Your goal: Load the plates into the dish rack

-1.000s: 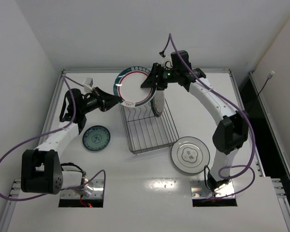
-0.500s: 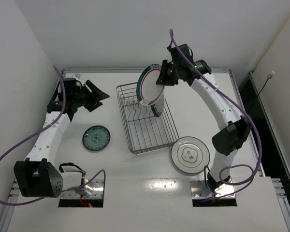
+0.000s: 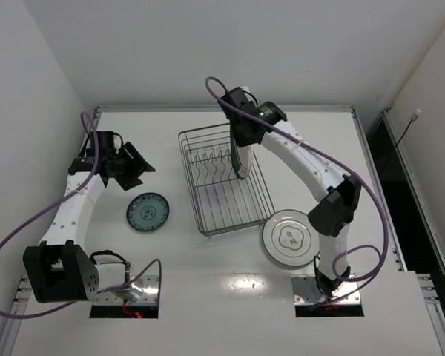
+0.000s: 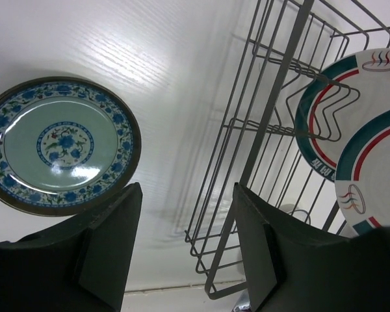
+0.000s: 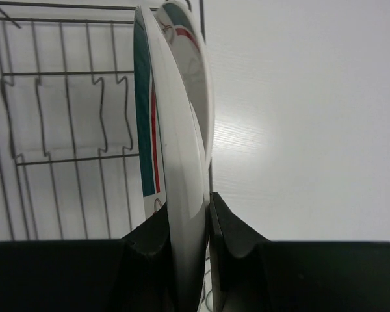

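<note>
Clamped the right hand point(image 5: 187, 224) on the rim of a teal-rimmed plate point(image 5: 175, 162), upright and edge-on, over the right side of the dish rack point(image 3: 208, 222). Saw a second teal-rimmed plate point(image 5: 196, 78) upright just beside it; could not tell whether touching. Held the left hand point(image 4: 187, 195) with fingers apart, gripping nothing, above the surface point(image 3: 341, 148) left of the rack. Found the small teal patterned plate point(image 3: 148, 211) flat near that hand, and the grey-white plate point(image 3: 291, 237) flat by the rack's near right corner.
</note>
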Robot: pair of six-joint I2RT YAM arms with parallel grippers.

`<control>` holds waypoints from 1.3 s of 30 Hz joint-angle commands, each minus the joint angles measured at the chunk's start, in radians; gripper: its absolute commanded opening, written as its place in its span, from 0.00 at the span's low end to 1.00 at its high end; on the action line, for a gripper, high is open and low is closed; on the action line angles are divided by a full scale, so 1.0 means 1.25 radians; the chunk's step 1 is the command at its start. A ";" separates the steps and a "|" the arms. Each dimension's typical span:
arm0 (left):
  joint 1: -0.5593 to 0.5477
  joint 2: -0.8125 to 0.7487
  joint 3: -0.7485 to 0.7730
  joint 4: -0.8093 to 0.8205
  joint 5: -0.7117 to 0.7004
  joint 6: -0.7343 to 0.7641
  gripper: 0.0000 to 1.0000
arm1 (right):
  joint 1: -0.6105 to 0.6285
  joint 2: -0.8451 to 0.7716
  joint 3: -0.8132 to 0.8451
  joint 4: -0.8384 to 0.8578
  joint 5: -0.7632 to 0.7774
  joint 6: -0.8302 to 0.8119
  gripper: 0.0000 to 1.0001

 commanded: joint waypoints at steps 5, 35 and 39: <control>0.011 -0.001 -0.005 -0.008 0.001 0.026 0.55 | 0.003 0.037 0.035 0.071 0.116 -0.077 0.00; 0.041 0.021 -0.034 -0.001 0.045 0.041 0.55 | -0.037 0.123 0.140 -0.012 -0.025 -0.037 0.50; 0.041 0.029 -0.034 -0.001 0.061 0.041 0.55 | -0.045 0.029 0.122 -0.047 -0.033 -0.037 0.56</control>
